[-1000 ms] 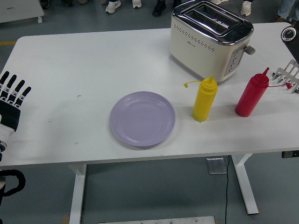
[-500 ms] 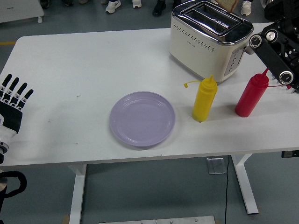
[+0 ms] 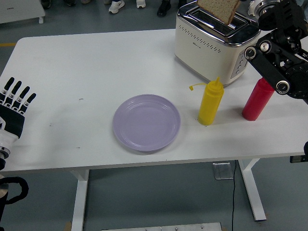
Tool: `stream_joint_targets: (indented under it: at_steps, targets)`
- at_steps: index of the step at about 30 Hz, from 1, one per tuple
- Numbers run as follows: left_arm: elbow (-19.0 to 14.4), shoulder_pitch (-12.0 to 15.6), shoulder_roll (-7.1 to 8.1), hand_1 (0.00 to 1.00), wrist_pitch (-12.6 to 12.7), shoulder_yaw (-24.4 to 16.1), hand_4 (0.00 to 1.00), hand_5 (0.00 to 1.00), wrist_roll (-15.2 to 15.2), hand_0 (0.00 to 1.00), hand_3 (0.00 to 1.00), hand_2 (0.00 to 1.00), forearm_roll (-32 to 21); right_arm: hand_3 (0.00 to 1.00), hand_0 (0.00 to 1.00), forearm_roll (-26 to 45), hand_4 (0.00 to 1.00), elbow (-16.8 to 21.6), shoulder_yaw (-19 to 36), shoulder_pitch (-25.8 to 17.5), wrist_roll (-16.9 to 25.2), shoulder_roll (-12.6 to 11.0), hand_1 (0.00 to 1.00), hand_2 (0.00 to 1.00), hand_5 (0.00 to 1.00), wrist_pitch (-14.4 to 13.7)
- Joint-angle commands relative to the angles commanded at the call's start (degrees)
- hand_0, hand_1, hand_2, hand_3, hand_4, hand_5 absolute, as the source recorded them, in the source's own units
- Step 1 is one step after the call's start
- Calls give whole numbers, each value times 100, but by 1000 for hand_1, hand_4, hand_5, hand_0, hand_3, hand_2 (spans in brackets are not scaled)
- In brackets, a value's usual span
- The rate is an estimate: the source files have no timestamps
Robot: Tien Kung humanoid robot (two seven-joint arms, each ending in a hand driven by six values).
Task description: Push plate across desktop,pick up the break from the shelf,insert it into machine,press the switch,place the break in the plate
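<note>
The right hand (image 3: 248, 6) comes in from the upper right corner, above the far end of the toaster (image 3: 216, 41), and it appears to grip one slice of bread (image 3: 219, 9) by the slice's right side, though the fingers themselves are mostly cut off by the top edge and hard to make out. The slice stands on edge and tilted, its lower corner pointing down toward the far slot, its flat face turned toward the camera, its upper part running out of frame. The black right arm (image 3: 276, 62) slants down to the right from there, crossing in front of the toaster's lever end and the top of the one red squeeze bottle (image 3: 256, 101). The single cream and chrome toaster sits at the far right of the white surface (image 3: 72, 62), its long axis running from upper left to lower right, two slots on top. Just in front of it stands one yellow squeeze bottle (image 3: 211, 102), upright, apart from the red one. One lilac plate (image 3: 147, 122) lies flat near the middle of the surface, toward the near edge. The left hand (image 3: 13, 103) rests at the left edge, fingers straight and spread, holding nothing.
</note>
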Motion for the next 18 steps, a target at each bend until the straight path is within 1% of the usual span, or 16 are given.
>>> stream_joint_targets:
  at_steps: [18]
  targets:
    - [13, -46, 17, 853, -8, 52, 620, 998, -8, 794, 858, 901, -23, 463, 381, -42, 204, -256, 32, -71, 52, 43, 362, 420, 2, 8]
